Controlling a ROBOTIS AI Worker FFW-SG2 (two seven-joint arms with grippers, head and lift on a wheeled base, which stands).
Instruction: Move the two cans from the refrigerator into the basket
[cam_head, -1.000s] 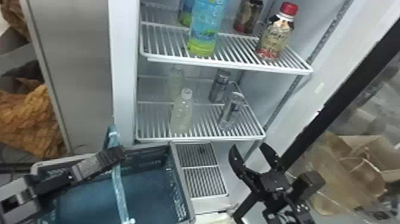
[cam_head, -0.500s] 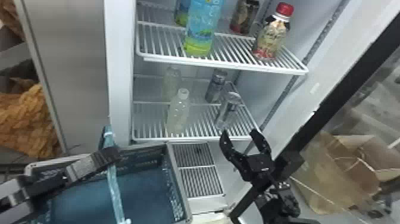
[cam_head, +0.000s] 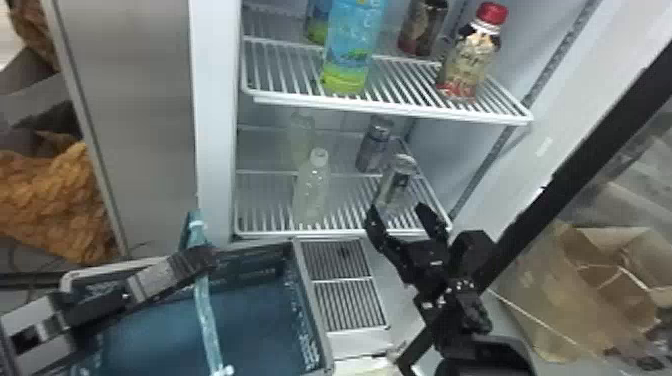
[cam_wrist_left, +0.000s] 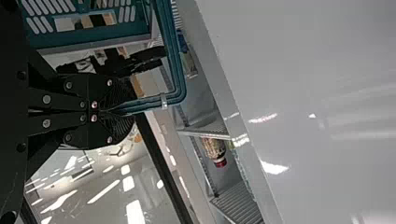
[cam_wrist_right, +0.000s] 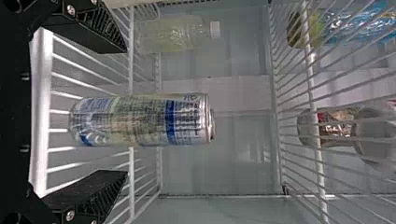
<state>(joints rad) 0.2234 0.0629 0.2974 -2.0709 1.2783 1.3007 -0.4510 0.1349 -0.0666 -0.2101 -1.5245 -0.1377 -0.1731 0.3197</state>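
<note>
On the lower shelf (cam_head: 265, 233), the front can (cam_head: 395, 185) faces my empty, wide-spread right gripper (cam_head: 398, 209); skewed contact could topple it against the rear can (cam_head: 374, 147). My left gripper (cam_wrist_left: 119, 110) pinches the basket handle (cam_wrist_left: 176, 70).

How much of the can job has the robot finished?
Not much looks done: the front can and the back can both stand on the lower shelf. The left pincer is shut on the handle of the basket. The right pincer is open at the front can, with gaps on both sides, so it isn't gripped. Left to do: move both cans into the basket.
</note>
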